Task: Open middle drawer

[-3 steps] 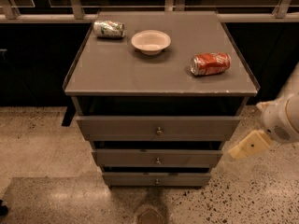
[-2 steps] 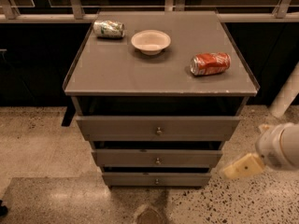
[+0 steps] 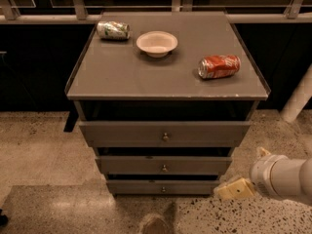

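Currently my gripper [image 3: 234, 189] sits btm right, just right of & below the middle drawer [image 3: 131, 165], not touching; grip state can't tell.

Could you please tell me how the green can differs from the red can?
The green and silver can sits at the back left of the grey cabinet top; the red can sits further forward on the right. The green can is left of the white bowl, the red can right of it. Both lie on their sides. The gripper hangs low at right, beside the lowest drawer, touching neither.
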Robot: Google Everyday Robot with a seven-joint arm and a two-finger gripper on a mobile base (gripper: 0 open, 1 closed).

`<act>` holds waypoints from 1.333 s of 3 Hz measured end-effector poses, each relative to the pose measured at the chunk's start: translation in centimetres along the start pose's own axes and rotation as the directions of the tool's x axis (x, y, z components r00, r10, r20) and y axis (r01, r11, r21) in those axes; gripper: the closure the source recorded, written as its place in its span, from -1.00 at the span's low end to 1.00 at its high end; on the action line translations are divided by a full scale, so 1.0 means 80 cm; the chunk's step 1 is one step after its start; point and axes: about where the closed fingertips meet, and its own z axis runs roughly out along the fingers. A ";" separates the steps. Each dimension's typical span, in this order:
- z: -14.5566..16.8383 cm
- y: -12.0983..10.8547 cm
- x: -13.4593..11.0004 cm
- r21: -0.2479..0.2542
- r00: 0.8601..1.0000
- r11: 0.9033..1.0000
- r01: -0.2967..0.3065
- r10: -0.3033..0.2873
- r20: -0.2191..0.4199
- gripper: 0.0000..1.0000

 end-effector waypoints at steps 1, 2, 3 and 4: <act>0.000 -0.007 -0.005 0.022 1.000 1.000 0.000 0.000 0.017 -0.62; 0.000 -0.007 -0.005 0.022 1.000 1.000 0.000 0.000 0.017 -0.16; 0.000 -0.007 -0.005 0.022 1.000 1.000 0.000 0.000 0.017 0.31; 0.000 -0.007 -0.006 0.022 1.000 1.000 0.000 0.000 0.017 0.77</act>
